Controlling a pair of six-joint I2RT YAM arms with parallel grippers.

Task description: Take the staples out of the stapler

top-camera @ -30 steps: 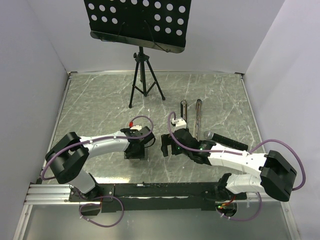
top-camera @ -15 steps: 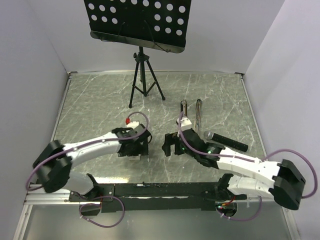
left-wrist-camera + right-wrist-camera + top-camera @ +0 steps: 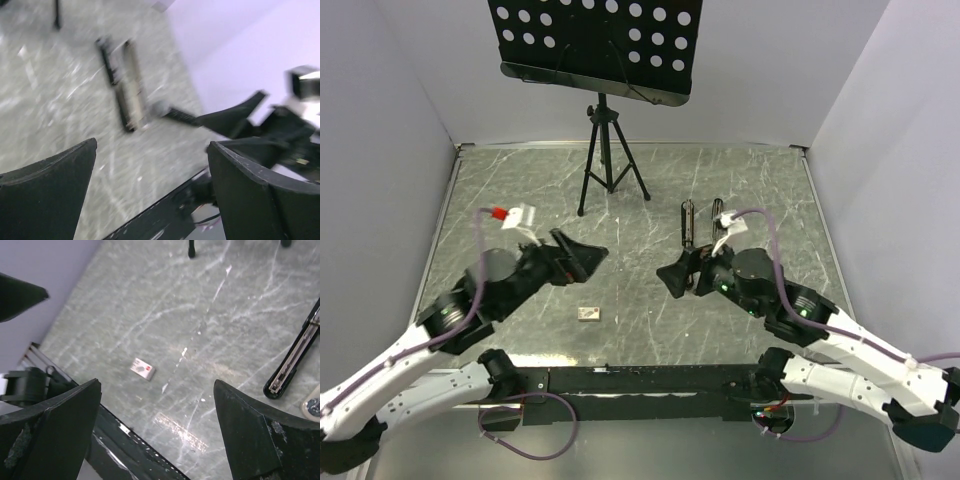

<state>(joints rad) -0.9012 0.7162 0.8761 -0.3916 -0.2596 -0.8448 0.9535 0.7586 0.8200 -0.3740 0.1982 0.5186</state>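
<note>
Staples (image 3: 588, 313) lie on the grey marbled table (image 3: 520, 190) as one small pale block with a darker mark on its face. The block is flat on the table near the front edge, between my two arms, and nothing touches it. From the right wrist view I see it (image 3: 143, 368) below me and to the left, alone on the bare table.

Both my grippers are up in the air and both are empty. My left gripper (image 3: 578, 250) has its jaws spread wide and points toward the middle of the table. In its own view the two black fingers (image 3: 45, 195) stand far apart with only table between them. My right gripper (image 3: 670, 280) is also wide open and faces the left one across a gap. Its fingers (image 3: 260, 435) frame the table and hold nothing.

The stapler (image 3: 688, 222) lies unfolded on the far right part of the table, as two long thin bars side by side. My right wrist partly covers the second bar in the top view. The left wrist view is blurred, but there the stapler (image 3: 125, 85) shows both bars lying flat. It is well apart from the staples.

Behind, a black music stand (image 3: 595, 45) with round holes stands on its tripod (image 3: 610, 175) at the far edge.
</note>
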